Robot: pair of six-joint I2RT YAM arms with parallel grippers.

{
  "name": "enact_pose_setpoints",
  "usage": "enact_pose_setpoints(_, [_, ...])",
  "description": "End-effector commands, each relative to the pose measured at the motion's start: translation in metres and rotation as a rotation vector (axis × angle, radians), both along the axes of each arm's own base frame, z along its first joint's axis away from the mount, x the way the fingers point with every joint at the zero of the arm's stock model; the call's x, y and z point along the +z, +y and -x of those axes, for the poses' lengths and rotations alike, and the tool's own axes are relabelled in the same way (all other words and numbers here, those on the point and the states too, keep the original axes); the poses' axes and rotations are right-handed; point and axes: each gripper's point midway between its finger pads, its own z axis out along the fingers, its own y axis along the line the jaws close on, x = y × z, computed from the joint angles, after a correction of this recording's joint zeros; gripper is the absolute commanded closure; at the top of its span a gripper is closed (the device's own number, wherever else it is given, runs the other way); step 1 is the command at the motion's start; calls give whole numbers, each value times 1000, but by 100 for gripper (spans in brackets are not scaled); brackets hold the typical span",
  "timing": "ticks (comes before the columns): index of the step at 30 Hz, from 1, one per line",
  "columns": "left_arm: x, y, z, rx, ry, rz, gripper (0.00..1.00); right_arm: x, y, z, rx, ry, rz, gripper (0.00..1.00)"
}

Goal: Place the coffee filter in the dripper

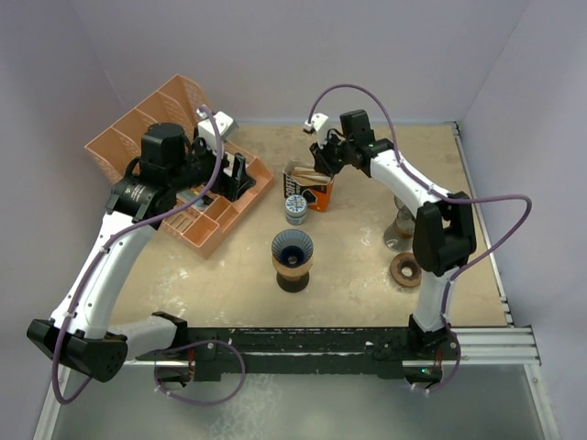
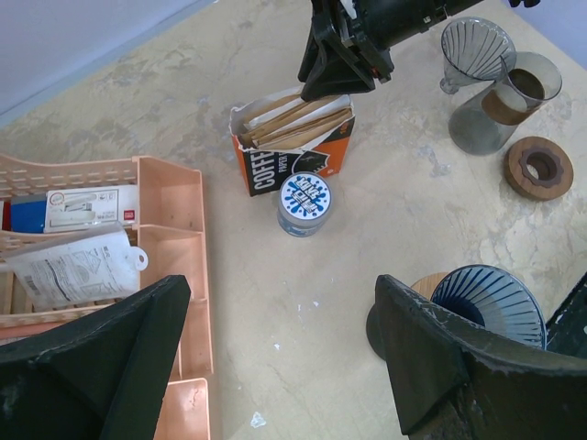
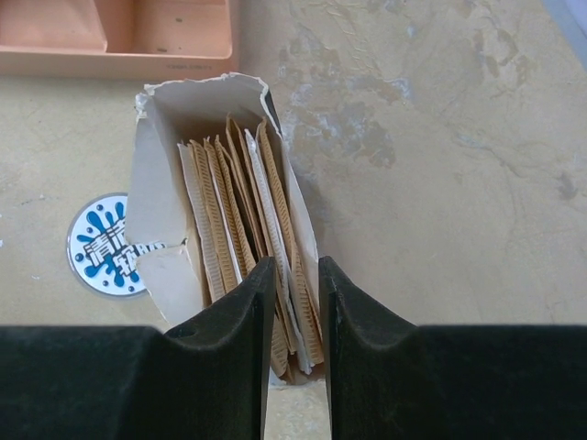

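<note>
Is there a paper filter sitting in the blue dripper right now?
No, the blue dripper shows only its bare ribbed inside, with no paper in it.

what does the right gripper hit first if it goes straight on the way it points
The coffee filters standing in the open box; the right gripper straddles their top edges, contact unclear.

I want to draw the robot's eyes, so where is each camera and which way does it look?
Top external: high behind the arms, looking down on the table; the left arm and right arm show.
Left wrist: on the left arm over the orange tray, facing the filter box and dripper; its wide-apart fingers show.
Right wrist: right above the filter box, looking in at the filters; its fingers straddle some.
Shared: all three show the filter box and blue-lidded tin.
</note>
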Motion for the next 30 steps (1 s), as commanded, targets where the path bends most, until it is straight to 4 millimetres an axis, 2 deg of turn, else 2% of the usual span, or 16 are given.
enact_pose_setpoints(1, [15, 0, 0, -6, -48, 29, 18, 12, -2, -7, -10, -45, 16, 73])
enact_pose_setpoints(10, [13, 0, 0, -8, -47, 26, 18, 10, -1, -7, 3, -39, 19, 79])
enact_pose_setpoints(16, [14, 0, 0, -8, -52, 23, 18, 13, -1, -6, 6, -45, 23, 87])
enact_pose_setpoints(22, [12, 1, 0, -7, -51, 19, 18, 23, 0, -6, 8, -62, 14, 100])
enact_pose_setpoints(30, [12, 0, 1, -13, -55, 17, 18, 45, 1, -2, 17, -86, -13, 100])
